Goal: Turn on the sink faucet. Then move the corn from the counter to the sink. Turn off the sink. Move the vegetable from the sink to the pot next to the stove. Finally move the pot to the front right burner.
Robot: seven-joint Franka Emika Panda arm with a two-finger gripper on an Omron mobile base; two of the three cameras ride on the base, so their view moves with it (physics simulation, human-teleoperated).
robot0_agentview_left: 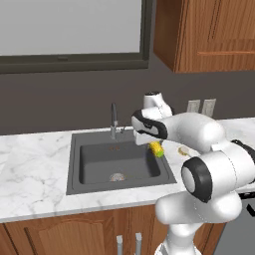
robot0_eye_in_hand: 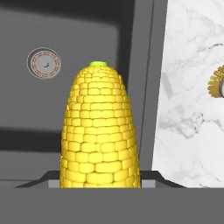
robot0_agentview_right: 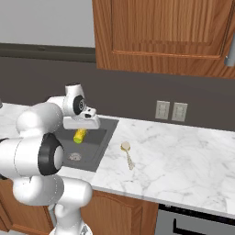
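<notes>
My gripper [robot0_agentview_left: 154, 144] is shut on the corn [robot0_agentview_left: 157, 148], a small yellow cob with a green end pointing away from the gripper. It hangs over the right part of the dark grey sink [robot0_agentview_left: 89, 164], above the basin floor. From the right base view the corn [robot0_agentview_right: 80, 135] dangles under the gripper [robot0_agentview_right: 82, 126], just inside the sink's right rim [robot0_agentview_right: 104, 146]. In the hand view the corn [robot0_eye_in_hand: 100, 131] stands between the jaws of the gripper [robot0_eye_in_hand: 100, 183], with the round drain [robot0_eye_in_hand: 44, 63] beyond it. The slim faucet [robot0_agentview_left: 113, 119] rises behind the basin.
A small tan brush [robot0_agentview_right: 127, 153] lies on the white marble counter [robot0_agentview_right: 183, 151] right of the sink. Wall outlets [robot0_agentview_right: 170, 110] sit above the counter. The dishwasher's dark front edge [robot0_agentview_right: 197, 219] shows at the lower right. Wooden cabinets [robot0_agentview_right: 160, 32] hang overhead.
</notes>
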